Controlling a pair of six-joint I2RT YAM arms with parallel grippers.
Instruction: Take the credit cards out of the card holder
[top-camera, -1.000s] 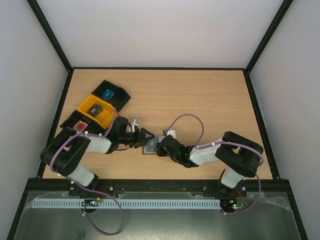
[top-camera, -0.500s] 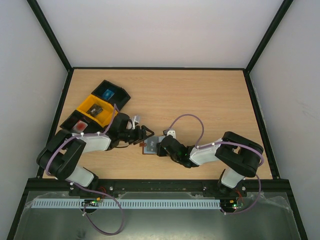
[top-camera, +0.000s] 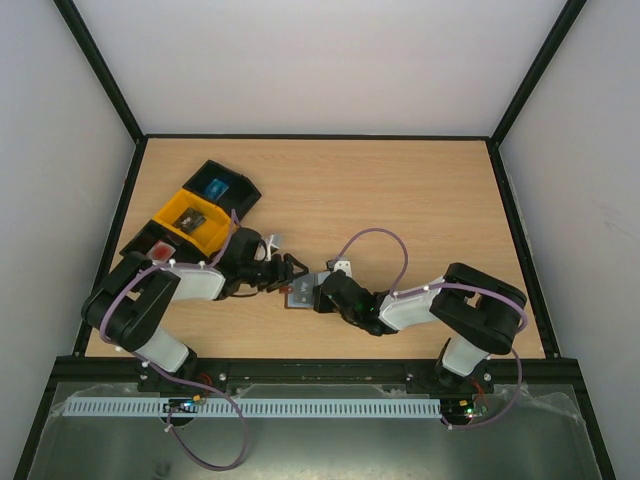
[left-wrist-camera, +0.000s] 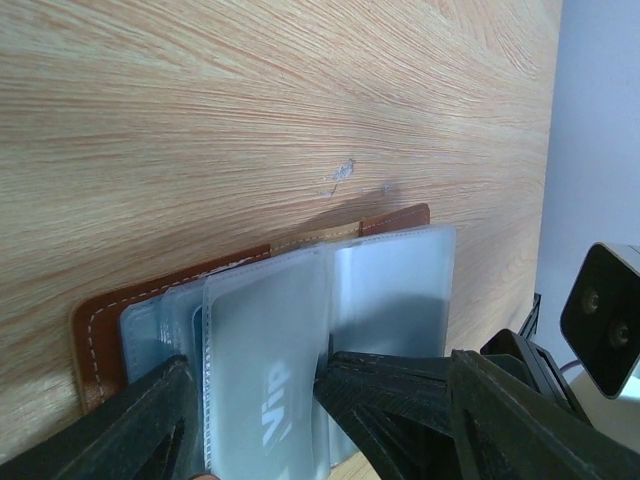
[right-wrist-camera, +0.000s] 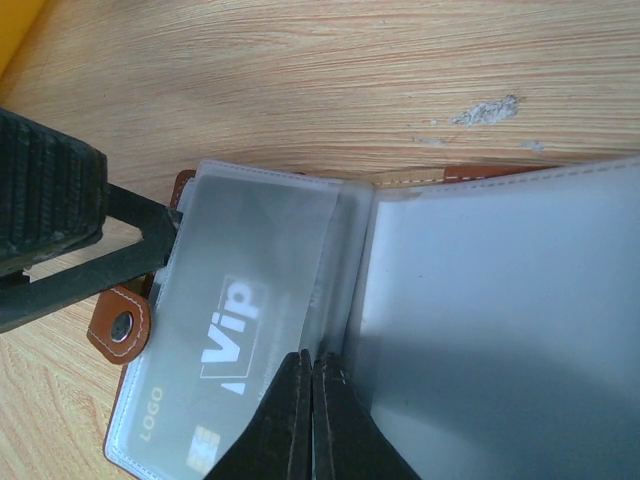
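Our left fingers (left-wrist-camera: 400, 400) have shifted slightly and stand apart astride the open card holder (top-camera: 300, 296) on the bench (top-camera: 400, 200), while our right fingers (right-wrist-camera: 310, 420) press together on its sleeves (right-wrist-camera: 480, 330); the thin, stiff, slick card (right-wrist-camera: 225, 350) wants pinching by its edge.

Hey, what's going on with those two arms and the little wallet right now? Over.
Left gripper open, straddling sleeved VIP card. Right gripper shut, tips on open card holder. Card not out yet. Nothing blocking.

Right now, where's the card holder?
Top view: the card holder lies open on the table, about mid-width and toward the near edge, between the left gripper and the right gripper.
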